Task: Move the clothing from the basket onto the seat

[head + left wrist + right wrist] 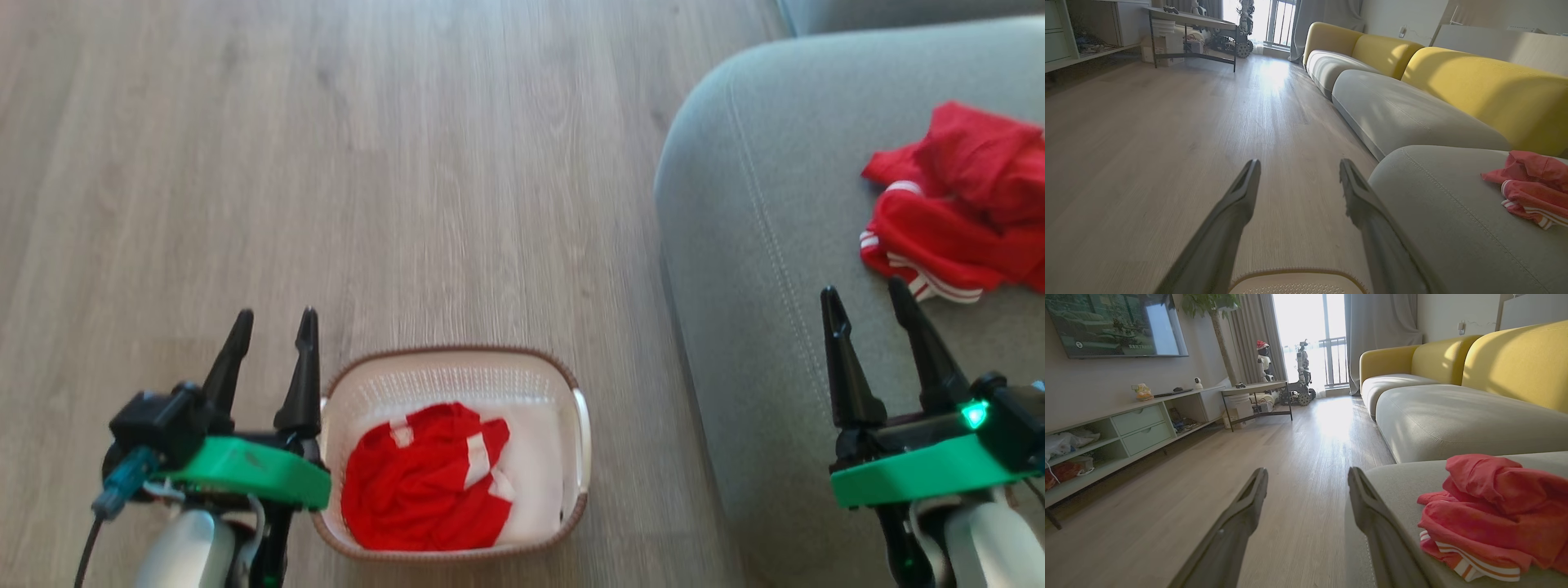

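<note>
Wide pale floor [408, 147] runs out ahead of the left gripper [277, 314], its two dark fingers spread apart with nothing between them. Next, the grey seat [759, 245], under and ahead of the right gripper [863, 287], which hangs over the cushion's near edge, jaws likewise parted and empty. Then the basket [457, 359], on the floor just right of the left gripper, close against its green mount. Just beyond the right gripper's right fingertip, a red heap [955, 204] of white-striped kit already rests on the cushion. And down in the basket, on the side nearer the left gripper, one red garment [416, 490] with white patches sits bunched up, so one lot across and one to go, by my reckoning. The job now looks like the reach into the basket, and the left gripper is next door. To do it well: swing over the rim, tip the fingers down, aim for the thick middle of the bundle rather than a loose edge, stay off the perforated wall and handle, pinch deep enough to gather several layers, then lift straight up until the trailing cloth clears the rim, or the light basket may get dragged along
</note>
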Available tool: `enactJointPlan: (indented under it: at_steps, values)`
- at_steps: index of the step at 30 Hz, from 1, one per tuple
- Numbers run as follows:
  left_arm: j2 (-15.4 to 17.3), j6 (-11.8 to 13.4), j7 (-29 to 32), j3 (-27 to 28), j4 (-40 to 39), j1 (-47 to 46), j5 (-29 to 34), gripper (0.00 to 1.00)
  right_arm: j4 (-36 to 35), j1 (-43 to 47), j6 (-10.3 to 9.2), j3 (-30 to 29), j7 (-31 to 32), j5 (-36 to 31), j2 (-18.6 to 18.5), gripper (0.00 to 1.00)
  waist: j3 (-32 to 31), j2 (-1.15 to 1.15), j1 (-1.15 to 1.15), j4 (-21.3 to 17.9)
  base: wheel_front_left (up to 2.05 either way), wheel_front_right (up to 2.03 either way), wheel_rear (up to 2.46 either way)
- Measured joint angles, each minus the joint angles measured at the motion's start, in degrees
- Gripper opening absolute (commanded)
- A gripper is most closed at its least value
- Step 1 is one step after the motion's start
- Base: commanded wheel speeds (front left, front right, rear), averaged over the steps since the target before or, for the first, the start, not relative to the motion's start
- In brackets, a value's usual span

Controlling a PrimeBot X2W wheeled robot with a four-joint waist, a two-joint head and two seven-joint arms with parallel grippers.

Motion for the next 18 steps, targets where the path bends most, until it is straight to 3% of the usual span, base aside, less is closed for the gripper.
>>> enactJointPlan:
  at_steps: [9,18]
  values:
    - [-0.22,-2.56,0.60,-1.94,5.69,-6.39,0.00,1.00,-2.65,-3.75,0.00,-0.48,0.00,-0.57,-0.03,1.00,6.79,0.00,0.00,-1.80,0.00,0.00,0.00]
    - [-0.64,-5.35,2.13,-3.52,16.19,-13.52,-0.15,1.00,-5.19,-7.96,0.00,-1.00,0.00,-0.92,0.98,1.00,13.15,0.00,0.00,-4.44,0.00,0.00,0.00]
